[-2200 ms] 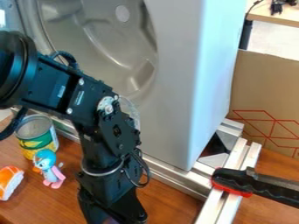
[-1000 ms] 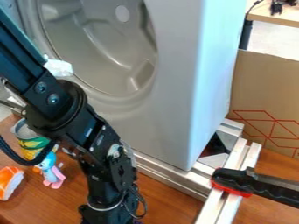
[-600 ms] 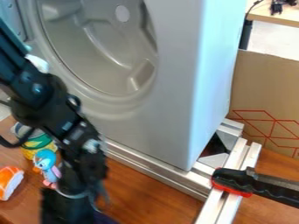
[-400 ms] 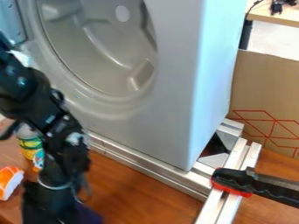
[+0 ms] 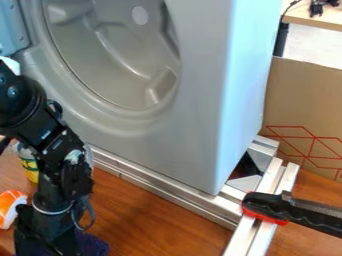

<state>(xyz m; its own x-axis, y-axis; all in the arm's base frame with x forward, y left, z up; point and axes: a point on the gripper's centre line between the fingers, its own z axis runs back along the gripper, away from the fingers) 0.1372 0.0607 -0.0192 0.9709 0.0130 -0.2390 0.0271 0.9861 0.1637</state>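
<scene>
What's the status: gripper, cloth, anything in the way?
Gripper low, against purple cloth; hold unclear. Orange-and-white toy close by, can partly behind arm.

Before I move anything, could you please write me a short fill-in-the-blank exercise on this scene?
The lines on the cardboard are coloured ____.
The tool handle across the metal rails is red and ____.
The toy at the left edge is orange and ____.
The robot arm hangs on the picture's ____ side.

Missing words: red; black; white; left.
</scene>
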